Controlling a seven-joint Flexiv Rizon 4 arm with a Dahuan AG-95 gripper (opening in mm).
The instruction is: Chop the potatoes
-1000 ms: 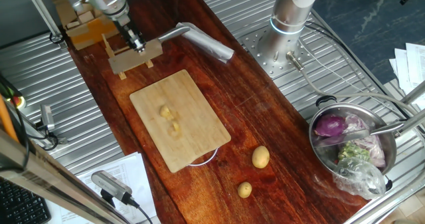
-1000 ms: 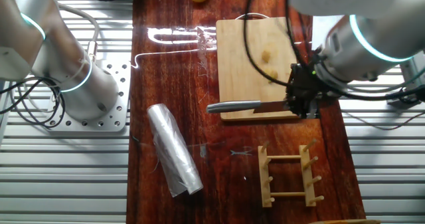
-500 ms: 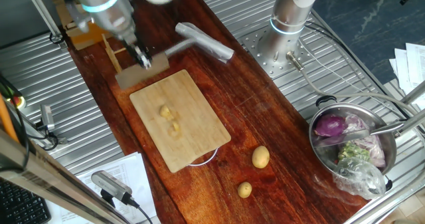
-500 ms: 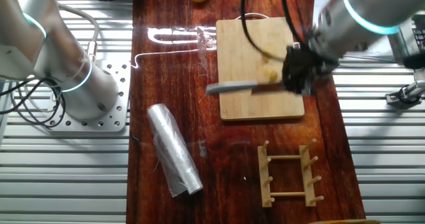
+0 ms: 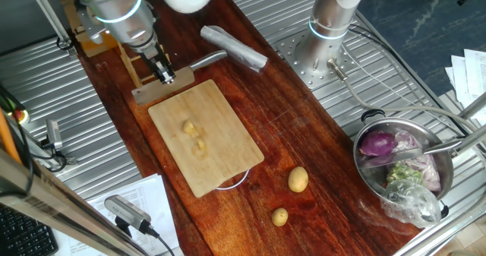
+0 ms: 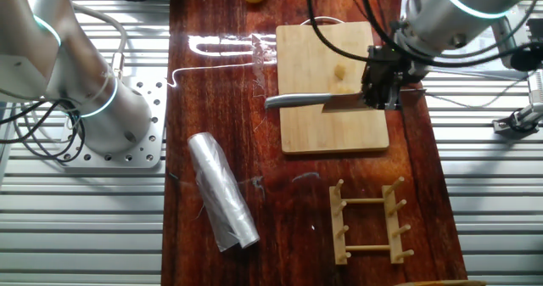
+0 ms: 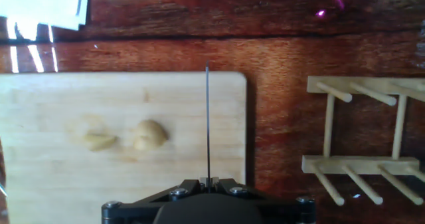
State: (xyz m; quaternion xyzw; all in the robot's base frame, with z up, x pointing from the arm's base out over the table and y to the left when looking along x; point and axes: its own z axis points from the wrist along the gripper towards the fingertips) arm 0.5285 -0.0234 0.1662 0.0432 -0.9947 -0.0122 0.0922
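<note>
Within a second the gripper [image 6: 380, 76], clamped on the cleaver [image 6: 316, 102], has carried it from over the cutting board's [image 5: 228, 127] rack-side edge inward, blade edge-on above the wood. The potatoes [image 7: 119, 135] lie mid-board, below and to one side of the raised blade, so a chop isn't close yet. At the worktop's corner, a steel pot [image 5: 363, 143] holds red onion and, seemingly, bagged greens.
</note>
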